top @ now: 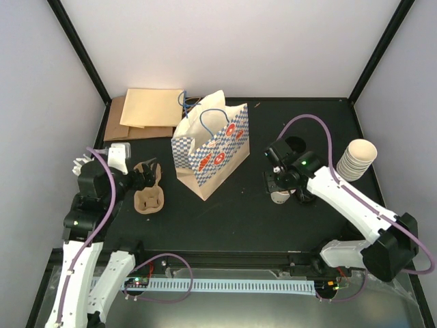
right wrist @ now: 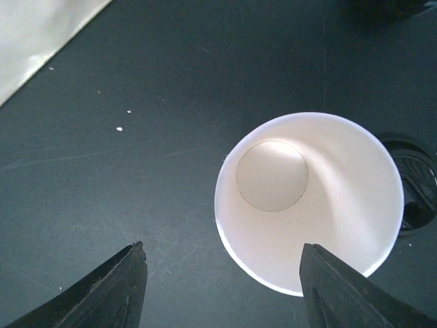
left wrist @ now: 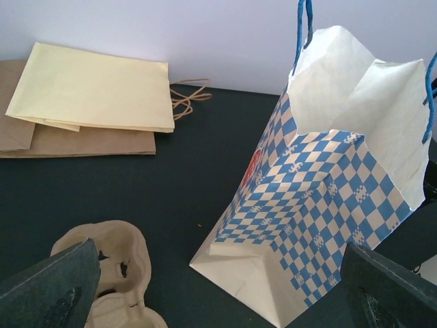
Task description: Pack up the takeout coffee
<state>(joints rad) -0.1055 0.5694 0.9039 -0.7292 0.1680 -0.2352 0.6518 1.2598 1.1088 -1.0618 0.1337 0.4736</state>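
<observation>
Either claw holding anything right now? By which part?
Nothing held: left claw open and empty; right claw open at the paper cup, one finger clear of its rim.

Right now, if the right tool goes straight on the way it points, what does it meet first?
Most likely the white paper cup, standing open just ahead of the right tool; one finger seems lined up with its rim. Depth is unclear.

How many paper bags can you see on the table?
3: checked bag standing in the middle; yellow bag flat at the back left, on a brown bag. More could lie beneath.
</observation>
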